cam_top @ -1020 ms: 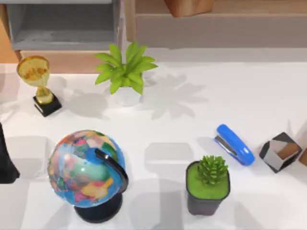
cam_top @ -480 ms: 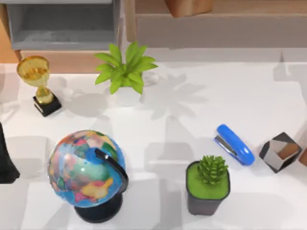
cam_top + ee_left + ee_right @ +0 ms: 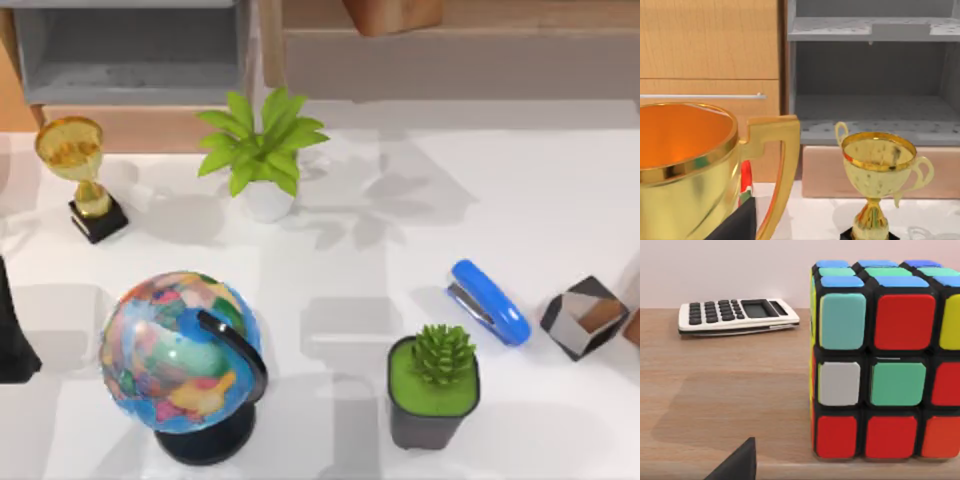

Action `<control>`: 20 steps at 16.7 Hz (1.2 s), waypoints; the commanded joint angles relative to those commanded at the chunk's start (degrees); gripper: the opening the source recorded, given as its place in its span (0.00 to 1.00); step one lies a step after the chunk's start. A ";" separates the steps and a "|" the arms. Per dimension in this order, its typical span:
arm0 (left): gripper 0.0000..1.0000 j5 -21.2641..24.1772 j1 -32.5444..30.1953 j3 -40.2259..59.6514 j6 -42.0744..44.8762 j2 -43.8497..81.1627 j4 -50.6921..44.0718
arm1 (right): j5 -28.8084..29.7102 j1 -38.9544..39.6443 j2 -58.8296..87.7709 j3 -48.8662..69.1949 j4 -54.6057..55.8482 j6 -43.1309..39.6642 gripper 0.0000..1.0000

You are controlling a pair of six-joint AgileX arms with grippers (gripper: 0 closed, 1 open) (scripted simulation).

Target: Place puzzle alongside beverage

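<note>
The puzzle (image 3: pixel 880 360), a cube of red, green, teal, white, yellow and blue tiles on a black frame, stands on a wooden surface (image 3: pixel 725 405) in the right wrist view. It is close in front of my right gripper (image 3: pixel 737 465), of which a dark tip shows. The beverage is out of view. My left arm (image 3: pixel 12 330) is a dark shape at the table's left edge in the top view. My left gripper (image 3: pixel 737 225) sits just behind a large gold trophy (image 3: pixel 695 170).
The white table (image 3: pixel 560 200) holds a small gold trophy (image 3: pixel 80 170), a leafy plant (image 3: pixel 262 150), a globe (image 3: pixel 185 350), a blue stapler (image 3: pixel 490 300), a potted succulent (image 3: pixel 435 385) and a dark angular block (image 3: pixel 585 318). A calculator (image 3: pixel 737 315) lies beyond the puzzle. A grey shelf (image 3: pixel 875 90) stands behind.
The grey shadows on the table have shifted towards the back centre. The objects on the table and the left arm hold their places.
</note>
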 joint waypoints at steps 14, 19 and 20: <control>1.00 0.00 0.00 0.00 0.00 0.00 0.00 | 1.46 1.28 11.78 13.93 -1.74 0.00 1.00; 1.00 0.00 0.00 0.00 0.00 0.00 0.00 | 1.83 1.61 14.12 16.49 -2.16 -0.01 1.00; 1.00 0.00 0.00 0.00 0.00 0.00 0.00 | 1.83 1.61 14.12 16.49 -2.16 -0.01 1.00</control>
